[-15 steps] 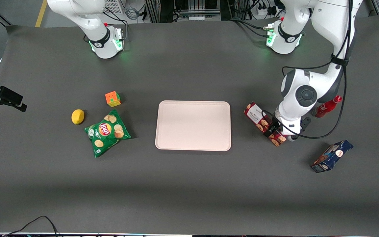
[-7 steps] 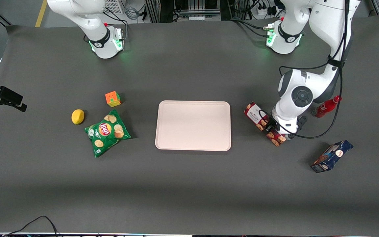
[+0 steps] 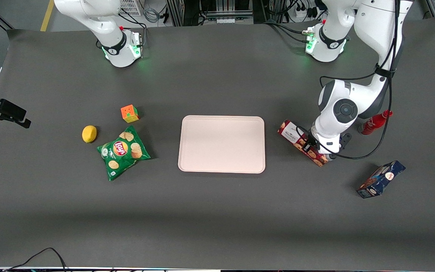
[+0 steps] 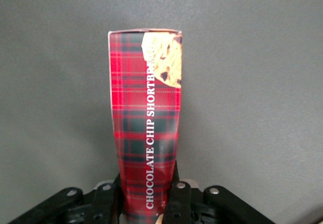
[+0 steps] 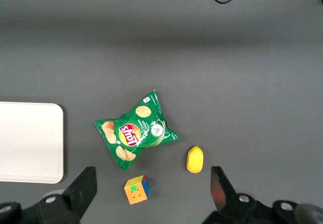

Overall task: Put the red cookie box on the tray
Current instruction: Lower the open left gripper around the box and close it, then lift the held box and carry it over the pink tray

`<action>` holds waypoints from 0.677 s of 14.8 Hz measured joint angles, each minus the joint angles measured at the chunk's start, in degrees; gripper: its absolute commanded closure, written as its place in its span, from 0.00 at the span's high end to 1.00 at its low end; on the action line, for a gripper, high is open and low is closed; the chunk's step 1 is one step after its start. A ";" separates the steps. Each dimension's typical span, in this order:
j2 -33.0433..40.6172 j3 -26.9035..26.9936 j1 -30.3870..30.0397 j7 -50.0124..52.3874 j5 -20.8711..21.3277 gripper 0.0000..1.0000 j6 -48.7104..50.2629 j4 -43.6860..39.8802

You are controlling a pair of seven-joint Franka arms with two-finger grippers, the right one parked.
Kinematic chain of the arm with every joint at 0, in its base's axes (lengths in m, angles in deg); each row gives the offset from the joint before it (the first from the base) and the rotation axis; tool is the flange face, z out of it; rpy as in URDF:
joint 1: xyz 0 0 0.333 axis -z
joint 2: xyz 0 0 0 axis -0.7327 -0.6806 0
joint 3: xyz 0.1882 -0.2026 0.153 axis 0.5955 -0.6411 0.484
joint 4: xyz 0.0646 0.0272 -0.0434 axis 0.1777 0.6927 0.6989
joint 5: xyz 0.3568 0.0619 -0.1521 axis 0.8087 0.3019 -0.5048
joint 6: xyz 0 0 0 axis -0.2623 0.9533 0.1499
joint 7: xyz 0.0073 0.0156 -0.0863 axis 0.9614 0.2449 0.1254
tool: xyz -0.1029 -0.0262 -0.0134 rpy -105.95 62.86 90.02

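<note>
The red cookie box [image 3: 295, 136], a long plaid carton with a white label end, lies slanted beside the tray [image 3: 221, 130], toward the working arm's end of the table. My left gripper [image 3: 316, 150] is shut on the part of the box nearer the front camera. In the left wrist view the box [image 4: 146, 123] runs straight out from between the black fingers [image 4: 177, 204] of the gripper [image 4: 145, 206], which press on both its sides. I cannot tell whether the box touches the table. The pale pinkish tray holds nothing.
A small red bottle [image 3: 375, 122] lies close beside the arm's wrist. A dark blue snack box [image 3: 380, 179] sits nearer the front camera. Toward the parked arm's end are a green chips bag [image 3: 123, 152], a lemon [image 3: 89, 133] and a colour cube [image 3: 129, 113].
The wrist has shifted a little toward the tray with the box in its grip. The box's label end has moved slightly the same way.
</note>
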 measured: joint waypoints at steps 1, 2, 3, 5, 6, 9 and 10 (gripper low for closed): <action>0.05 0.00 0.00 -0.02 0.00 0.07 0.00 -0.46; 0.27 0.00 0.00 -0.06 0.02 0.04 0.29 -1.20; 0.75 -0.06 0.00 -0.35 0.05 0.04 1.83 -2.47; 2.16 -0.30 0.01 -2.20 0.08 0.05 10.67 -7.57; 2.96 -0.38 0.01 -3.65 0.08 0.05 16.18 -11.05; 5.13 -1.20 0.03 -8.88 0.10 0.03 28.63 -21.36; 5.59 -1.99 0.08 -10.04 0.20 0.02 30.39 -23.77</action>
